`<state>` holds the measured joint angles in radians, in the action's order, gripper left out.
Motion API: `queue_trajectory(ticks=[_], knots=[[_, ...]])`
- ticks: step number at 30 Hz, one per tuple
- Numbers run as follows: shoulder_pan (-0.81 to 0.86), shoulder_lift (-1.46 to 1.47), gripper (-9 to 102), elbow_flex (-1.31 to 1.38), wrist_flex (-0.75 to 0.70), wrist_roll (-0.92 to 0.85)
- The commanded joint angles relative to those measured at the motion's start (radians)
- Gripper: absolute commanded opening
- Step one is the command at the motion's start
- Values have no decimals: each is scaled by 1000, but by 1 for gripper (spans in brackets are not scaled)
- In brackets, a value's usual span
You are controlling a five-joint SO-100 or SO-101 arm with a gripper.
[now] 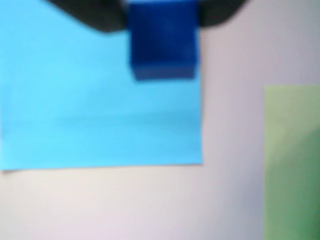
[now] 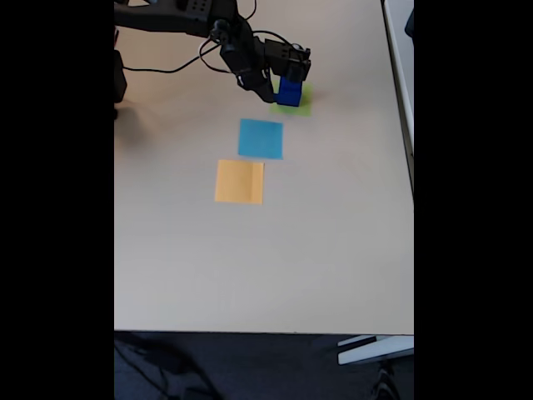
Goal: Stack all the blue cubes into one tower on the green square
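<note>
Wrist view first, left to right: the light-blue paper square (image 1: 100, 100) fills the upper left, flat on the pale bench (image 1: 150, 205). Up at the top edge a dark blue cube (image 1: 163, 40) sits squarely between two black fingers (image 1: 97, 15), one on each side of it, so the jaws of the gripper (image 1: 163, 12) are clamped on that cube. The cube overlaps the light-blue square's upper right corner in this view; it is lifted off the paper. Over on the right edge, a slice of the green square (image 1: 292, 160) comes in, well blurred.

Now the fixed view, again left to right. The black arm (image 2: 179, 17) reaches in from the bench's far left corner, cables trailing behind it. An orange square (image 2: 240, 182) lies near the middle of the bench, and just beyond it, a touch to the right, the light-blue square (image 2: 261, 138). Further toward the far edge sits the green square (image 2: 301, 104), and right there the gripper (image 2: 287, 83) holds the blue cube (image 2: 289, 92) beside the green patch, while other blue blocks stand on the patch, covering much of it. It's too small here to say how many blocks there are in that blue shape on the green.
</note>
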<state>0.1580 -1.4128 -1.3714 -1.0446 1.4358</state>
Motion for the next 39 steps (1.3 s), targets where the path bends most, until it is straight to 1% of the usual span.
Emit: queue_trajectory(ticks=[1, 13, 22, 33, 39], knots=[[-23, -55, 0, 92, -6, 55], [-57, -6, 0, 250, 6, 193], [-110, 38, 0, 262, 23, 285], [-129, 51, 0, 293, 25, 291], [-161, 66, 0, 293, 54, 301]])
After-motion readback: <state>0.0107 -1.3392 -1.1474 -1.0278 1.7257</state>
